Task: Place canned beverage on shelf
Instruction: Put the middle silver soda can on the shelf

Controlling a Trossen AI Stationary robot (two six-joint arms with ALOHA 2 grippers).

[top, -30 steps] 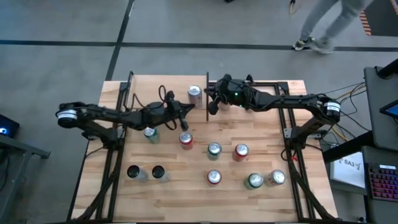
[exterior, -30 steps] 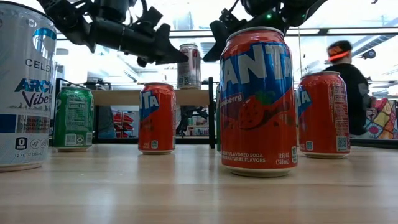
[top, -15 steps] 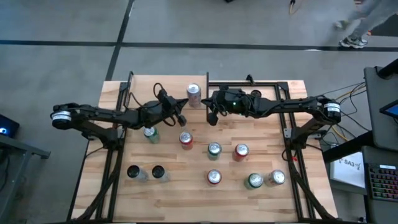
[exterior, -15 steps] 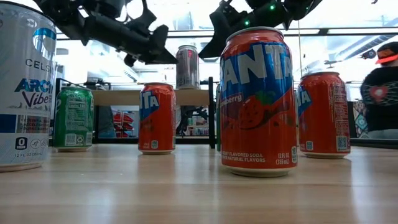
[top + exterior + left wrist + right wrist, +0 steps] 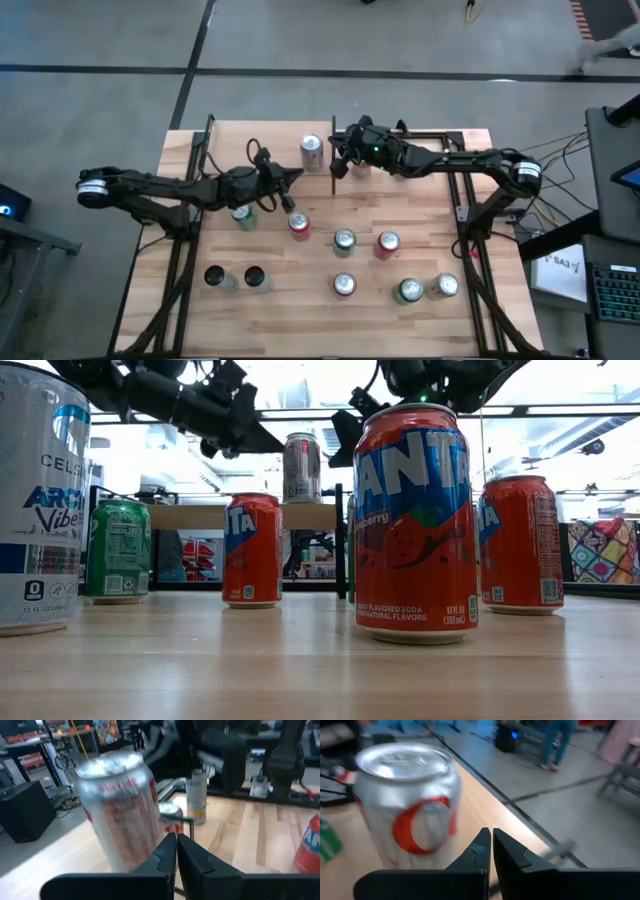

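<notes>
**One can up, many left on the tabletop**

Grey floor surrounds the tabletop (image 5: 300,310); a person's legs show beyond its far edge. On the shelf (image 5: 250,150), at the far edge, a silver can (image 5: 312,150) stands upright, apparently placed already. Both grippers hover near it, empty, fingers pressed together: left gripper (image 5: 292,176) just inward of the shelf, right gripper (image 5: 338,166) beside the can. Red cans (image 5: 299,224) and green cans (image 5: 344,240) wait mid-table, so most of the job seemingly remains.
</notes>
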